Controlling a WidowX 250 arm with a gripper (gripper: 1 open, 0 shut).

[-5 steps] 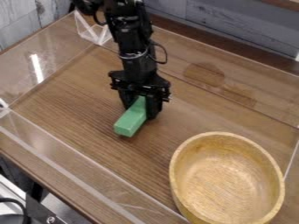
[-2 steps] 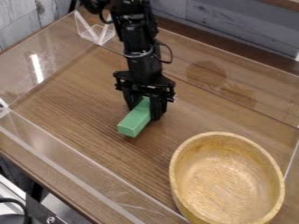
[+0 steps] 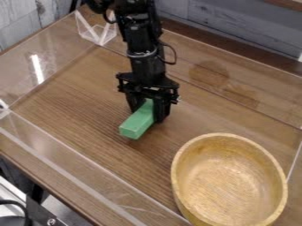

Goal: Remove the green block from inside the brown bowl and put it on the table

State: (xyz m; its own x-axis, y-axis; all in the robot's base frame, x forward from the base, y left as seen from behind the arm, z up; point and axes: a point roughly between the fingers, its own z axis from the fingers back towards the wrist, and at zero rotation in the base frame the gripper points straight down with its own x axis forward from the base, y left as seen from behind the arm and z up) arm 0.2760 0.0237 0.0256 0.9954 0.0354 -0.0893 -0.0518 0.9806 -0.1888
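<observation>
Where the single camera view looks down across the table (image 3: 71, 106), low clear acrylic walls run along its edges: one along the upper left, one across the lower left foreground, and another visible at the right side near the bowl. Bare wood-grain surface lies open to the left of the arm and across the upper right of the frame, up to the far wall; the tightest stretch is the strip between the block and the bowl's rim, though the two stay apart. Brown bowl (image 3: 231, 182) sits in the lower right corner, upright, interior showing nothing but grain, its right rim close to the acrylic wall there. Green block (image 3: 139, 123) lies near the middle of the frame, outside the bowl and up-left of it, long axis running from upper right down to lower left; its lower end looks to be on or very near the tabletop, while its upper end is between the fingers. Whether the full underside rests flat cannot be told from this angle. Black arm descends from the top centre of the frame, its links stacked nearly vertical, wrist pointing steeply downward. Gripper (image 3: 151, 104) sits directly over the block's upper end, jaws drawn in narrow and clamped on the green block, dark fingers (image 3: 161, 106) flanking it on either side. A faint shadow falls on the wood just beneath the gripper and block.
</observation>
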